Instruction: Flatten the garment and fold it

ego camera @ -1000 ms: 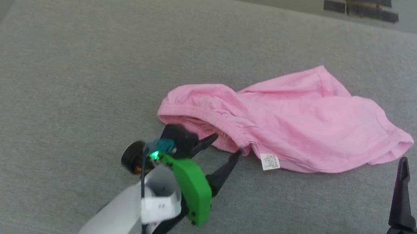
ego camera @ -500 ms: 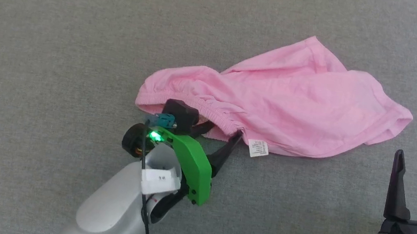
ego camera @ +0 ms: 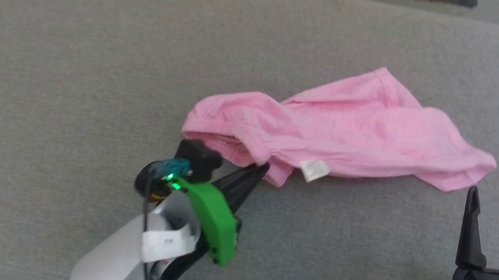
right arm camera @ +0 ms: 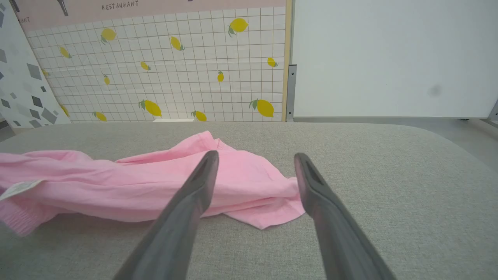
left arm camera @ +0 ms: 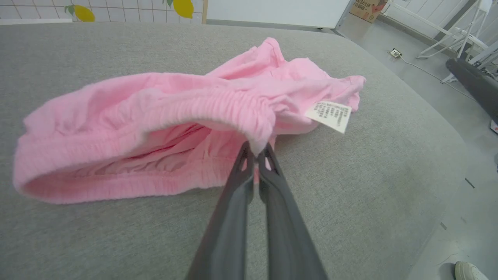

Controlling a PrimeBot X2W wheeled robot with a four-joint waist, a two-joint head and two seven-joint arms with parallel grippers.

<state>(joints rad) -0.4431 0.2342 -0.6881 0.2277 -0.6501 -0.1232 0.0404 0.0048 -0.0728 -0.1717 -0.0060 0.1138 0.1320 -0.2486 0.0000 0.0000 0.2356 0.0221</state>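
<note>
Left claw (ego camera: 261, 167) is pinching the garment (ego camera: 344, 124) shut by its waistband (left arm camera: 218, 105).
It is lying along the desk (ego camera: 70, 61), stretching rightward to the right claw (ego camera: 493, 194), hovering wide open and empty beside its far end.

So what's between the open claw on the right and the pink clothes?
Just bare grey cushion lies between the right gripper and the garment's near corner, as the head view shows.
</note>
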